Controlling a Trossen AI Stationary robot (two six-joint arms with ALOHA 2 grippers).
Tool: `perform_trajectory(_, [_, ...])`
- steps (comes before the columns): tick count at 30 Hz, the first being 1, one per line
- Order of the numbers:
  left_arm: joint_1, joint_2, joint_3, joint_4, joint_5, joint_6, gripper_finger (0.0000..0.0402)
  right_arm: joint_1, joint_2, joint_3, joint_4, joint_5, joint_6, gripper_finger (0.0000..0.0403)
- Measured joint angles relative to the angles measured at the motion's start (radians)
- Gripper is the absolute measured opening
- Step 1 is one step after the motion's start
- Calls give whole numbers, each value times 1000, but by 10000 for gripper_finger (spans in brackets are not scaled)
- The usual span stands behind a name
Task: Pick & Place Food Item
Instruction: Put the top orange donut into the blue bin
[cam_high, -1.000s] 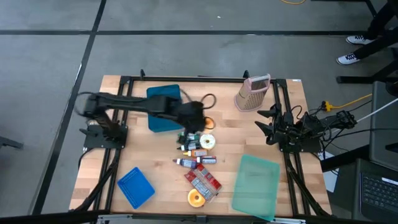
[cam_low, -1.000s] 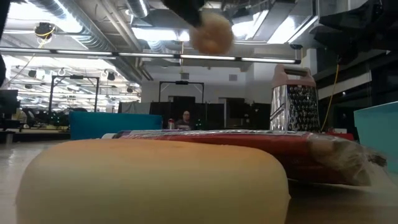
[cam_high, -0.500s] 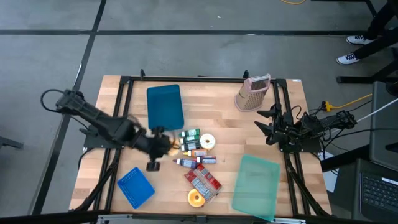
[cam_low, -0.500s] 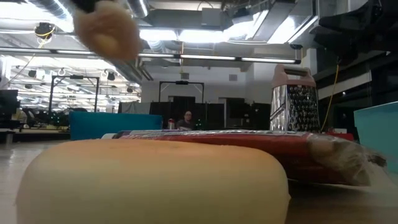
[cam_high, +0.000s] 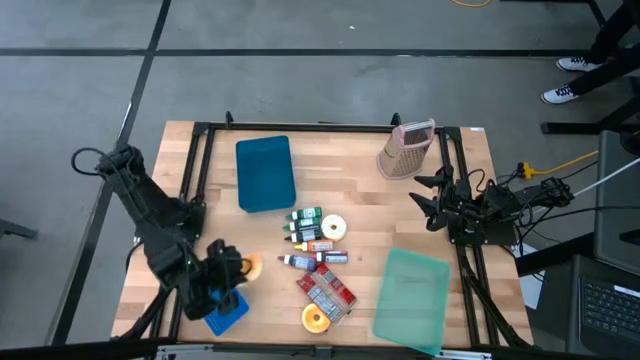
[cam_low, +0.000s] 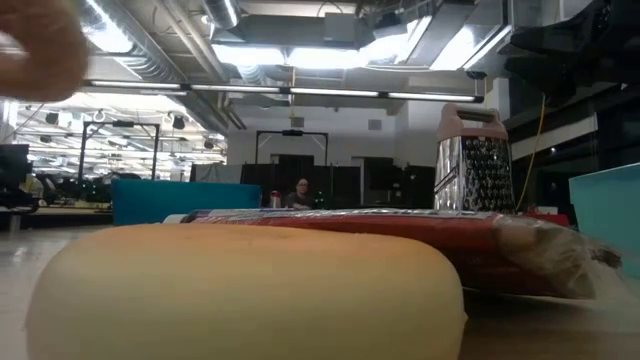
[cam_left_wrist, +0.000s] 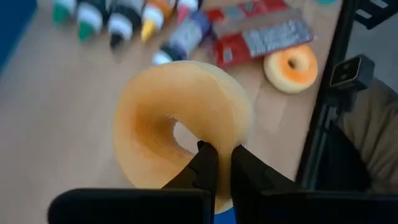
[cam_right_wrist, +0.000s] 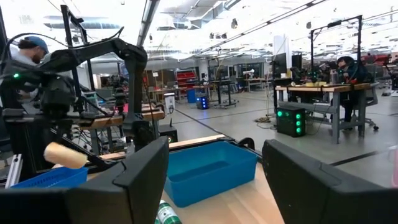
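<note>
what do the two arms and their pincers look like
Both arms are dark, jointed and slim, with black cables looping off them. The left pincer has two narrow black fingers. The right pincer has broad, flat, dark fingers; a yellow cable trails near its base.

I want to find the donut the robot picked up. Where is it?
In the high view, the plain donut is on the table's left side, pinched in the left gripper's fingers, just above the small blue basket.
</note>
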Motion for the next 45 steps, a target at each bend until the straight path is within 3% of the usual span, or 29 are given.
perform_trajectory(8, [-64, 105, 34, -85, 89, -289, 15, 0, 0, 0, -1, 0, -19, 254])
perform_trajectory(14, [-91, 154, 195, -276, 96, -393, 15, 0, 0, 0, -1, 0, -23, 254])
perform_trajectory(20, [-141, 250, 325, -337, 102, -555, 15, 0, 0, 0, -2, 0, -23, 254])
perform_trajectory(25, [-168, 388, 412, -369, 216, -700, 15, 0, 0, 0, -2, -8, -18, 254])
perform_trajectory(31, [-182, 515, 530, -478, 263, -741, 15, 0, 0, 0, -2, -12, 12, 254])
perform_trajectory(39, [-177, 558, 535, -541, 278, -755, 15, 0, 0, 0, -2, -12, 18, 254])
perform_trajectory(45, [-173, 590, 512, -539, 350, -757, 15, 0, 0, 0, -2, -31, 21, 254])
